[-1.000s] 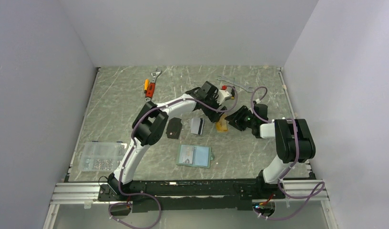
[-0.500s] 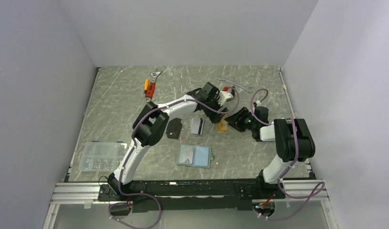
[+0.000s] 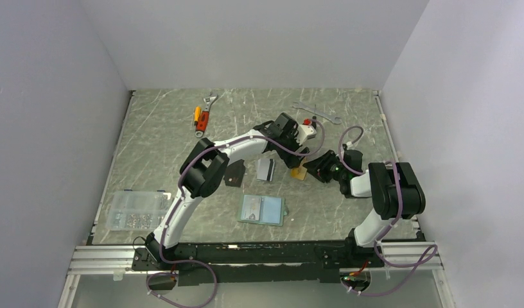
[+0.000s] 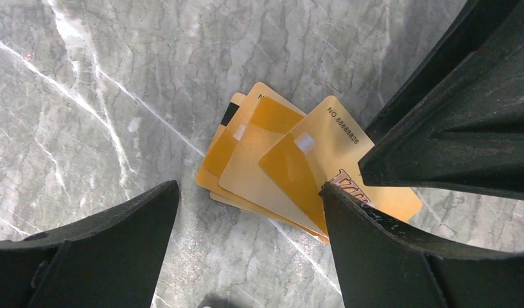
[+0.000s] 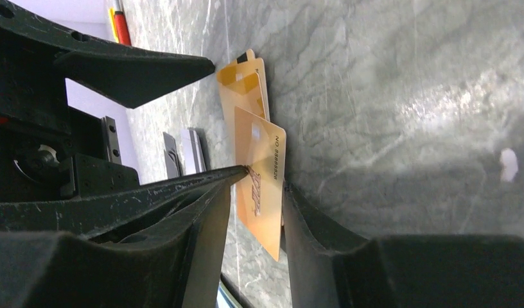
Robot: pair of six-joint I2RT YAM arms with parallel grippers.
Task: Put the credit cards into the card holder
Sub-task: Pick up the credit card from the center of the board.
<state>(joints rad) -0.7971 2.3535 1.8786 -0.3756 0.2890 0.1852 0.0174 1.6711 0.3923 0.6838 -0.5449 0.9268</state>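
The right tool (image 5: 266,178) straddles the top gold card (image 4: 320,151); whether it is clenched cannot be told. The left tool (image 4: 248,187) hangs released over the credit cards (image 4: 250,144) on the bench (image 4: 86,96).

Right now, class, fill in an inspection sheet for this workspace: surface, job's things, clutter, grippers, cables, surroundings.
Surface: grey marbled table with pale streaks.
Job's things: gold cards fanned in a pile; silver card and black card flat to their left; holder open, nearer the arm bases.
Clutter: parts box at left; orange-handled tools and spanner at the back.
Grippers: left gripper open over the pile; right gripper with fingers either side of the top gold card, grip unclear.
Cables: purple cables looped along both arms.
Surroundings: plain pale walls; metal rail in front.
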